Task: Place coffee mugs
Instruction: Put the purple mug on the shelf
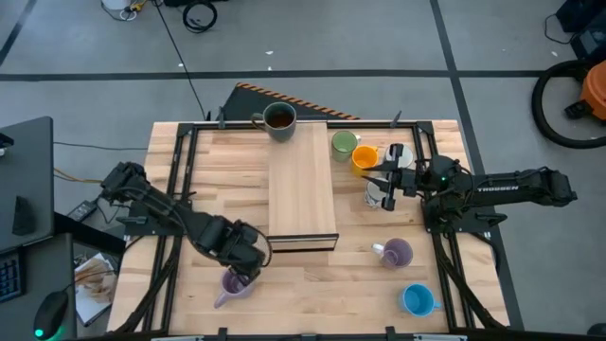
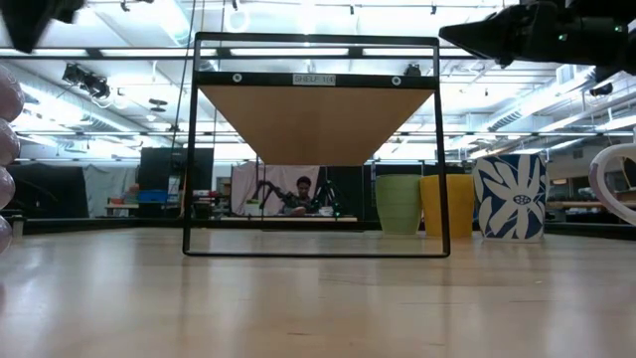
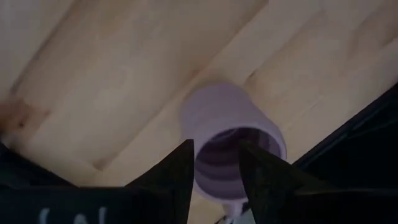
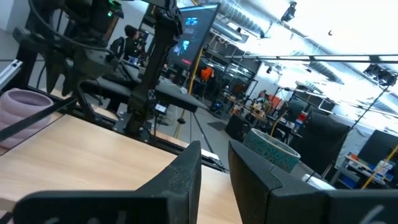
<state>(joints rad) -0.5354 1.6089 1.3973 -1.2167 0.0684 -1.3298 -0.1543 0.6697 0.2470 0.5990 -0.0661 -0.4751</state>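
One mug (image 1: pixel 278 118) sits atop the shelf (image 1: pixel 303 189); approx. six others are on the tabletop (image 1: pixel 189 313). Left claw (image 1: pixel 241 268) hovers above an upright lilac mug (image 1: pixel 232 283) near the front-left. Right claw (image 1: pixel 379 177), fingers nearly together and empty, hovers by the white mug (image 1: pixel 379 195).
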